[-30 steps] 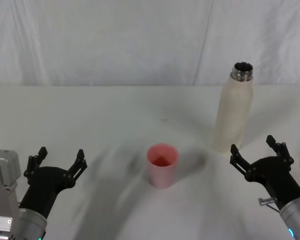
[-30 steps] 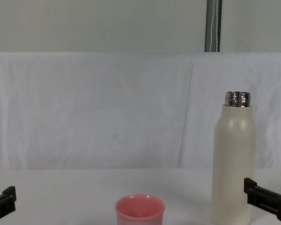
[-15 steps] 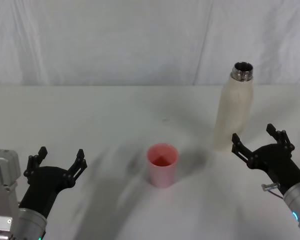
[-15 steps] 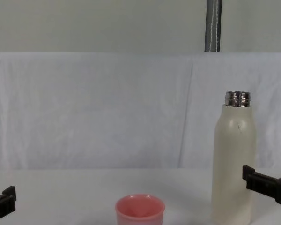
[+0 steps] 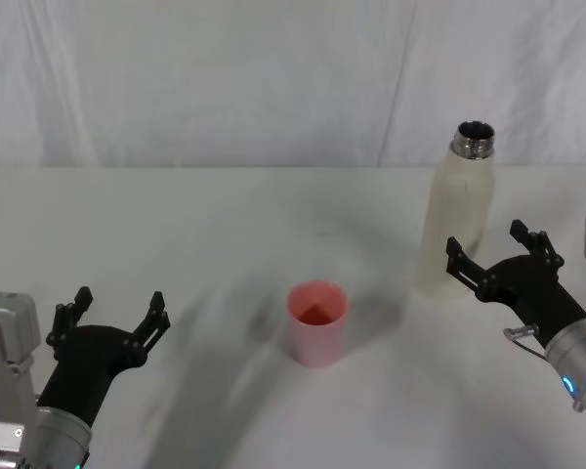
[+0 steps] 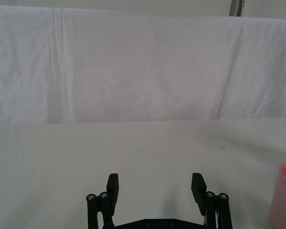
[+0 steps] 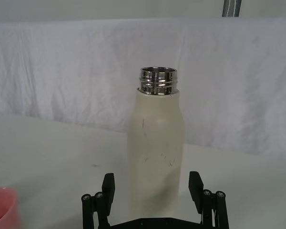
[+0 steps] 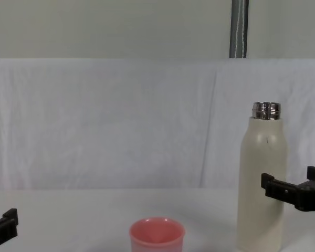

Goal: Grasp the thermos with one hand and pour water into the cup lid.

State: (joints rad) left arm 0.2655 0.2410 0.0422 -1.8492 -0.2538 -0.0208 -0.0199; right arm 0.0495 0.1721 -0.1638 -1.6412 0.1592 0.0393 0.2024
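While the left pincer (image 5: pixel 112 315) sat spread near the table's (image 5: pixel 205 225) front left corner, the cup lid (image 5: pixel 317 322) stood upright mid-table, and the right pincer (image 5: pixel 496 255), jaws spread, hung just beside the upright thermos (image 5: pixel 456 220) toward the right edge.

Count of things on the bench

One thermos (image 5: pixel 457 217), one cup lid (image 5: pixel 317 321), and two claws: the left claw (image 5: pixel 113 315) and the right claw (image 5: pixel 496 253). One white bench (image 5: pixel 225 225) carries both vessels.
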